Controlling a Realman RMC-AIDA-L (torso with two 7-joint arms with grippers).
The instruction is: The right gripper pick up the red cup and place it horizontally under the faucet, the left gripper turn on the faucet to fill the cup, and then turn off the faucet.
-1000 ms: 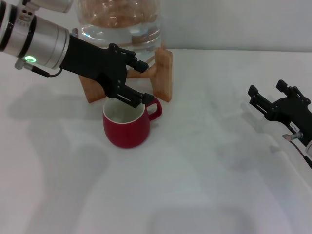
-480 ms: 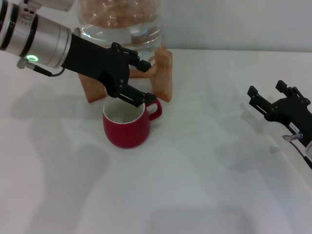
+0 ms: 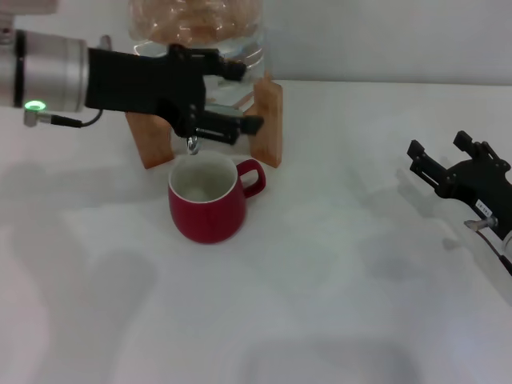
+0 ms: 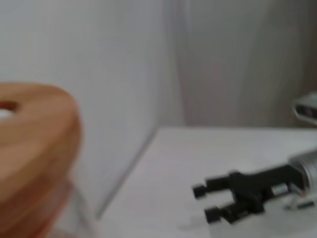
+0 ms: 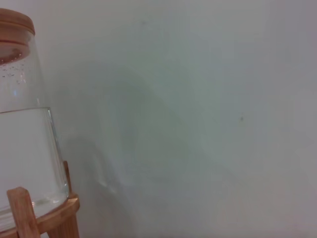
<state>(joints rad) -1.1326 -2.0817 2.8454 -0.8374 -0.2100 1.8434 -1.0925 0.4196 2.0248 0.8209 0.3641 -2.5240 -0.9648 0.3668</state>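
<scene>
The red cup stands upright on the white table, handle to the right, right in front of the jug's wooden stand. The chrome spout of the faucet hangs just over the cup's white inside. My left gripper reaches in from the left at faucet height. It is open, the lower finger in front of the tap, and it hides the lever. My right gripper rests open and empty near the table's right edge. It also shows far off in the left wrist view as the right gripper.
The clear water jug with water in it sits on the stand at the back; the jug fills the right wrist view's edge. Its wooden lid shows close in the left wrist view. A wall lies behind the table.
My left gripper has lifted from just over the cup's rim up to faucet height, uncovering the spout and the cup's mouth. The cup and the right gripper have stayed put.
</scene>
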